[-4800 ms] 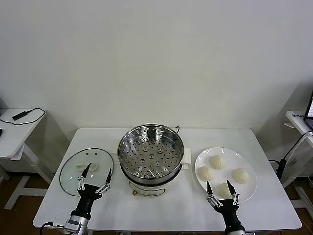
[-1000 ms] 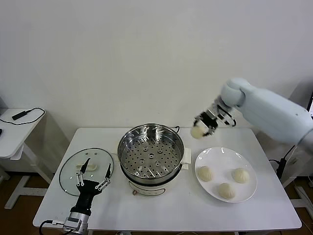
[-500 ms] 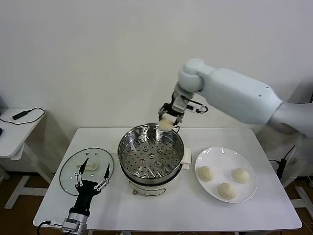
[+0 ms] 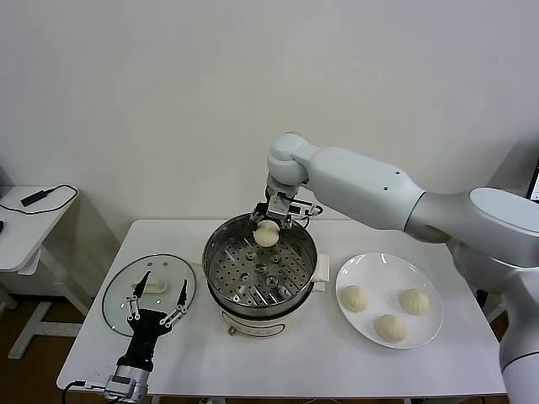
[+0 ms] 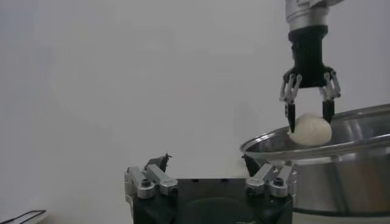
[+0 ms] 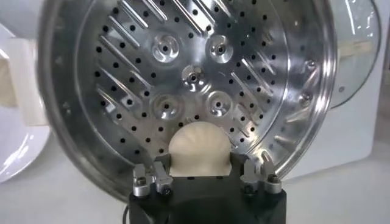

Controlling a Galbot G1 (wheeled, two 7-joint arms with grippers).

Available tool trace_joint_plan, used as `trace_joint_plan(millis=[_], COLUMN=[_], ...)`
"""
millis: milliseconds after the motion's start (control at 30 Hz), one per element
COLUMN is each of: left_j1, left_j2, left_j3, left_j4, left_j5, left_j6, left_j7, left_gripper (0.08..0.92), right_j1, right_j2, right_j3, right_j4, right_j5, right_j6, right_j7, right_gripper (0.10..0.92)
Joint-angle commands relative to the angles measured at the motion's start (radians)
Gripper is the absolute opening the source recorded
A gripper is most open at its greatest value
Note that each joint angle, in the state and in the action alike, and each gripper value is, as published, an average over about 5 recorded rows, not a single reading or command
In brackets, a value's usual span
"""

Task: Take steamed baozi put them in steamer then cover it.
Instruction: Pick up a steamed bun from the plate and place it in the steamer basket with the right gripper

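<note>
My right gripper (image 4: 268,229) is shut on one cream-white baozi (image 4: 267,234) and holds it over the far rim of the steamer (image 4: 259,263), a shiny steel pot with a perforated tray. The right wrist view shows the held baozi (image 6: 199,148) between the jaws above the tray (image 6: 189,73). The left wrist view shows the same baozi (image 5: 309,129) at the pot's rim (image 5: 317,141). Three more baozi (image 4: 392,326) lie on the white plate (image 4: 375,271) to the right. My left gripper (image 4: 157,301) is open, parked above the table at the front left.
A round glass lid (image 4: 115,286) with a white knob lies flat on the white table (image 4: 312,362) left of the steamer, just beyond my left gripper. A side table (image 4: 21,220) with a black cable stands at far left.
My right arm has carried the baozi from above the plate leftwards and down to the steamer's far rim. The plate holds three baozi where four lay before. The left arm has stayed parked.
</note>
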Motion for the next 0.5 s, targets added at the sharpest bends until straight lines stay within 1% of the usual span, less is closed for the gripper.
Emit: trace_joint_plan(millis=[33,200,300,500], left_j1=[0.001,0.002,0.002,0.001], left_j2=[0.000,0.000,0.001,0.002], left_j3=[-0.001,-0.003,-0.005,-0.007], left_j4=[0.001,0.001,0.003,0.005], left_j5=[-0.001,-0.001,-0.002,-0.005], left_j6=[0.000,-0.003,-0.005,-0.007], left_j7=[0.000,-0.001,-0.001,0.001], left_gripper=[0.823,0.823,0.823,0.823], right_j1=[-0.040,-0.049,-0.051,-0.044], right_j2=[0.046,0.061,0.065,0.054], right_j3=[0.005,0.010,0.006,0.005], right_j4=[-0.057,-0.075,-0.076,-0.056], right_j5=[-0.055,-0.065,-0.064,-0.032], right_j6=[0.013,0.023,0.027,0.027], right_j7=[0.013,0.019,0.022,0.016], right_gripper=[0.673,0.684,0.708,0.813])
